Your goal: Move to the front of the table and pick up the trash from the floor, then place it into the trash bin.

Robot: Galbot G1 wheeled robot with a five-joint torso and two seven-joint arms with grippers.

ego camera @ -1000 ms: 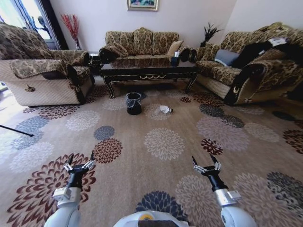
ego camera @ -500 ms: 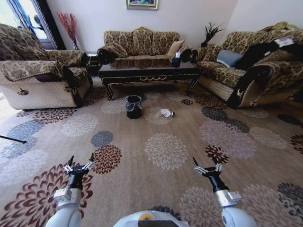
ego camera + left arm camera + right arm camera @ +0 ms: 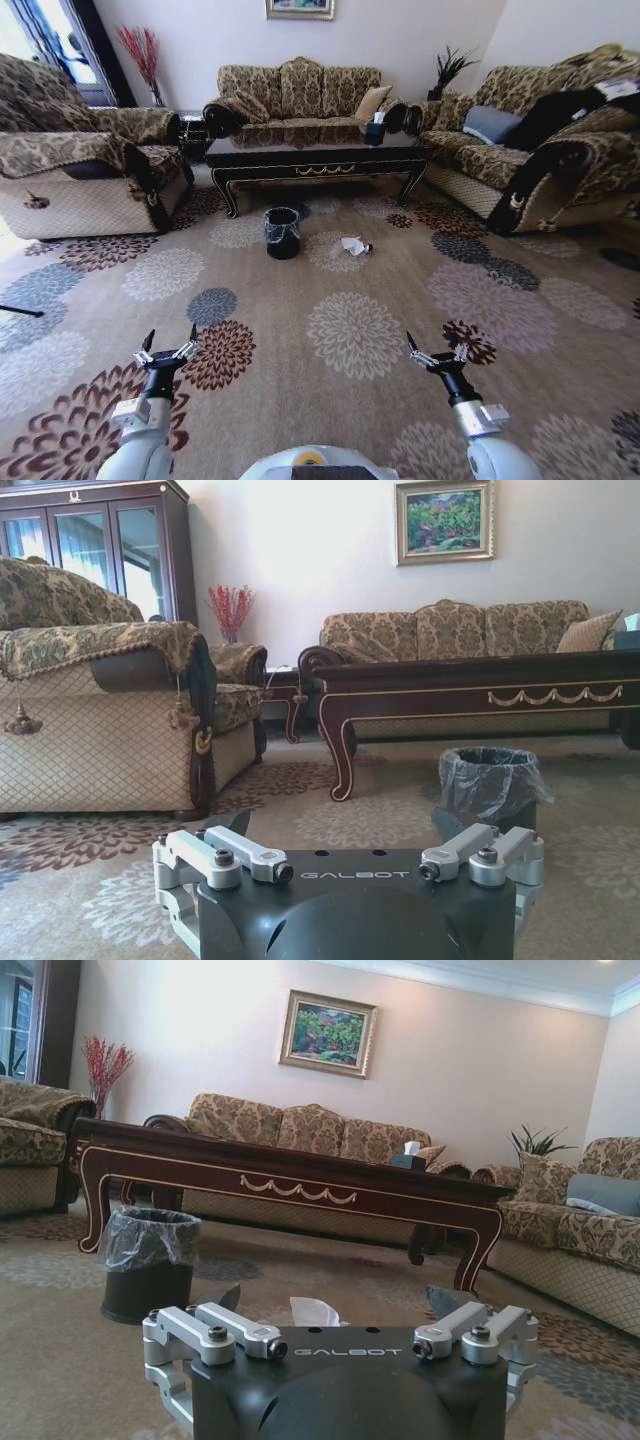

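Trash (image 3: 351,245) on the floor (image 3: 340,330): one white paper wad, one small bottle touching it, just in front of the table (image 3: 315,160). Beside it, nearer the robot's left, one trash bin (image 3: 282,232), liner over rim, contents hidden. Closer and larger than a second ago. Low in the head view, left gripper (image 3: 167,347) and right gripper (image 3: 436,352), jaws spread wide, holding nothing.

The right hand (image 3: 334,1305) partly hides the trash (image 3: 313,1312); its bottle is indistinct.
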